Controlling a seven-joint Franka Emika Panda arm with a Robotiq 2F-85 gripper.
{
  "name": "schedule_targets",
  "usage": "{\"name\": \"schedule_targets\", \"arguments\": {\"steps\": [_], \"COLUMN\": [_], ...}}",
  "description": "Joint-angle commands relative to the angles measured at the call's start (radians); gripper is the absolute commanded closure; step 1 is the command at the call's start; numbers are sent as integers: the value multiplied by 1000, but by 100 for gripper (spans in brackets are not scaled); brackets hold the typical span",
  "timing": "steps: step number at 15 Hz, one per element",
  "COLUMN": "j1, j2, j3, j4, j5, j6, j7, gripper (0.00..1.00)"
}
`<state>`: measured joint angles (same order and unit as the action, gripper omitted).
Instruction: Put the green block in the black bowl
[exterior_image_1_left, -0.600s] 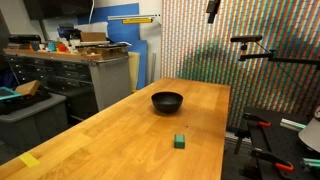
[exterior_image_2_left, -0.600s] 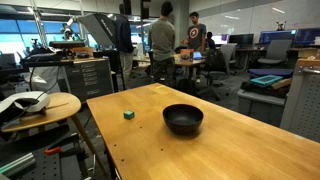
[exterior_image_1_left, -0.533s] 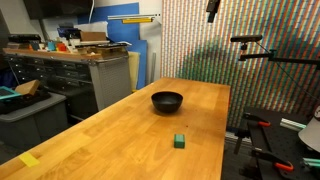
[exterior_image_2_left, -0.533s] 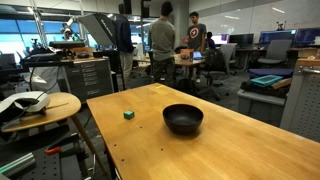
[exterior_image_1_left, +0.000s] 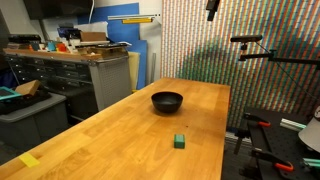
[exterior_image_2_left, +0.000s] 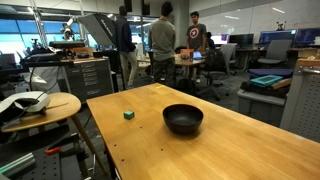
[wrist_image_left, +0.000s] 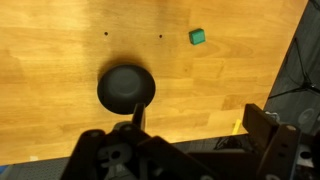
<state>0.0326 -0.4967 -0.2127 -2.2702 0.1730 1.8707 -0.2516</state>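
The green block (exterior_image_1_left: 179, 141) is a small dark-green cube lying on the wooden table (exterior_image_1_left: 120, 130) near one long edge. It also shows in an exterior view (exterior_image_2_left: 129, 115) and the wrist view (wrist_image_left: 198, 37). The black bowl (exterior_image_1_left: 167, 101) stands empty nearer the table's middle, apart from the block, and shows in an exterior view (exterior_image_2_left: 183, 119) and the wrist view (wrist_image_left: 126, 89). My gripper (wrist_image_left: 200, 125) is open and empty, high above the table, looking down past its edge. Both exterior views show the gripper's fingers at the top edge.
A strip of yellow tape (exterior_image_1_left: 30, 160) lies at a table corner. Grey cabinets (exterior_image_1_left: 70, 75) stand beside the table. A small round side table (exterior_image_2_left: 40, 105) and camera stands are close to its edge. People (exterior_image_2_left: 162, 40) stand in the background.
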Motion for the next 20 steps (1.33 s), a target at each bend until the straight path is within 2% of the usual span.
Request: {"name": "schedule_targets", "arguments": {"steps": [1,7,13,20], "j1": [-26,-12,10,29], "j2": [3,81,169,287], "j3": [20,50,110,191], "j4": [2,-3,-79,-160], "j5": [11,3,3,-40], "j6": [-4,55,270,483], "j7": [-10,-20,-54,-36], "gripper": [0,0,0,0]}}
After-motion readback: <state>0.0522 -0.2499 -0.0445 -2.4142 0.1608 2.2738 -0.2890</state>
